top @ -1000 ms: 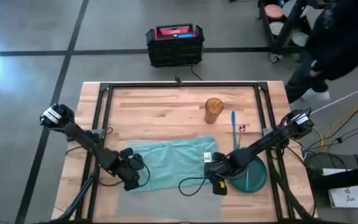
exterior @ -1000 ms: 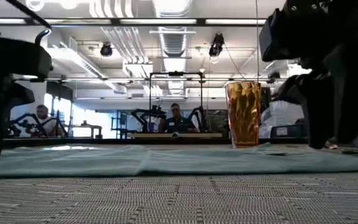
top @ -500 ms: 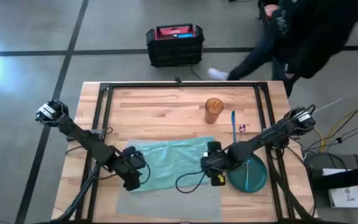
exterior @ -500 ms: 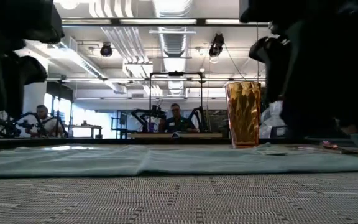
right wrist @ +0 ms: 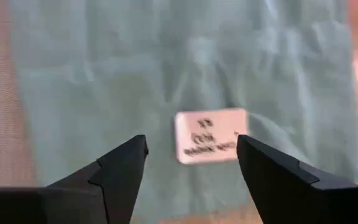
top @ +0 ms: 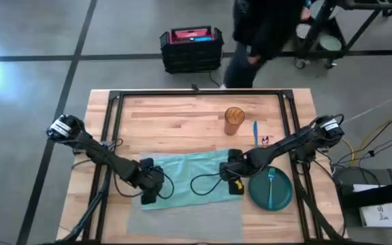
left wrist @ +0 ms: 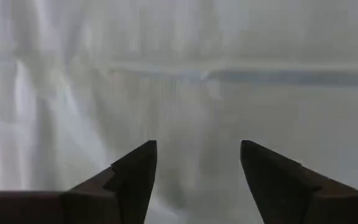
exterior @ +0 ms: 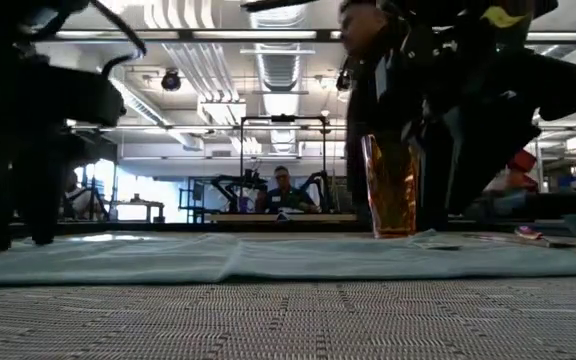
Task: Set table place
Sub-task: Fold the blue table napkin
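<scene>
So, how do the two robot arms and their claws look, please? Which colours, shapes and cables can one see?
Both arms are dark and slender, with jointed links and white-labelled black housings at the base. A black cable loops from each wrist over the light teal cloth napkin. The right claw carries a yellow marking; the left claw is all black. In the wrist views each claw has two dark, pointed, wedge-shaped fingers.

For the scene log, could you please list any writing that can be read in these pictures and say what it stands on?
White tag on the teal napkin: dark print, too blurred to read.
Red-topped black crate on the floor: markings too small to read.
White sheet beside the table and white labels on the arms: dark markings, too small to read.
</scene>
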`<state>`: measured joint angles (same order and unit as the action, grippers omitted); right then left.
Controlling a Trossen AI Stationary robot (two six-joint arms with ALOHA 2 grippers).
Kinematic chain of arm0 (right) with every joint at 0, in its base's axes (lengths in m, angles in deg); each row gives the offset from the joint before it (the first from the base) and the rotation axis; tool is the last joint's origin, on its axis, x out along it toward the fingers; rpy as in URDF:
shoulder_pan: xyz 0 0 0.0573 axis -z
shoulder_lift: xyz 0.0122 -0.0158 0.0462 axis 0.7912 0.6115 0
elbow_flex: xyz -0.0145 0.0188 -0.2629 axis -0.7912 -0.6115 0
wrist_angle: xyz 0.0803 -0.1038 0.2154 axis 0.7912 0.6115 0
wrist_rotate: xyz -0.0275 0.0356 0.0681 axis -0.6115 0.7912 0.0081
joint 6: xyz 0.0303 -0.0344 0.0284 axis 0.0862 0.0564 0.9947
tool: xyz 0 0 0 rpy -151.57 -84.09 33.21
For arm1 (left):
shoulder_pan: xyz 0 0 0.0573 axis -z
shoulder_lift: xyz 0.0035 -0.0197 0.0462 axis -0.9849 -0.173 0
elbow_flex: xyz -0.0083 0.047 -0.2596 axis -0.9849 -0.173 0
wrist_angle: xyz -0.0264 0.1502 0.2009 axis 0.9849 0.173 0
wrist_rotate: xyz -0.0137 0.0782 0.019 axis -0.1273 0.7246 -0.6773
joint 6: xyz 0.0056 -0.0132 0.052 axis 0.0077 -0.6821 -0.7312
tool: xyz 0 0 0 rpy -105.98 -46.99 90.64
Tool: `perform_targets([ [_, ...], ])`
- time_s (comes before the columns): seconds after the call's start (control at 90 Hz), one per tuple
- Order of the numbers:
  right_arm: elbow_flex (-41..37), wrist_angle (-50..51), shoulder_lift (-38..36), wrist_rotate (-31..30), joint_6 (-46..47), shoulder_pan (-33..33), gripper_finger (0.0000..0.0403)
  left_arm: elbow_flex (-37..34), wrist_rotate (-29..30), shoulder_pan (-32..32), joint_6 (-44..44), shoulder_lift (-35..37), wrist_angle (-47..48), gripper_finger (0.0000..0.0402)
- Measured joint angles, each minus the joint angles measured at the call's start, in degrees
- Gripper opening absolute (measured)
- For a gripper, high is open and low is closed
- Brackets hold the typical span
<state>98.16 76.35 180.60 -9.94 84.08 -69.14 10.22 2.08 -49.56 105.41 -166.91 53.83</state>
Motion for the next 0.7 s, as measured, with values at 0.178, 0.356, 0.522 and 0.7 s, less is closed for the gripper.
perform_targets([
  [0.178,-0.4,-1.2,0.0,-0.2,-2.1,0.0,0.024,0.0,0.2,0.0,0.4,-1.2,-0.3,0.0176],
  [0.356,-1.1,-1.7,0.6,-0.5,-2.6,0.0,0.023,-0.1,0.2,0.0,0.7,-1.1,-0.4,0.0159],
  [0.522,-1.2,-3.8,3.4,-0.5,-3.9,0.0,0.0231,-0.2,0.3,0.0,0.8,-1.1,-0.5,0.0159],
  [0.7,-1.1,-3.8,5.2,-1.9,-4.1,0.0,0.0235,-0.2,0.5,0.0,0.8,-1.1,-0.5,0.0172],
])
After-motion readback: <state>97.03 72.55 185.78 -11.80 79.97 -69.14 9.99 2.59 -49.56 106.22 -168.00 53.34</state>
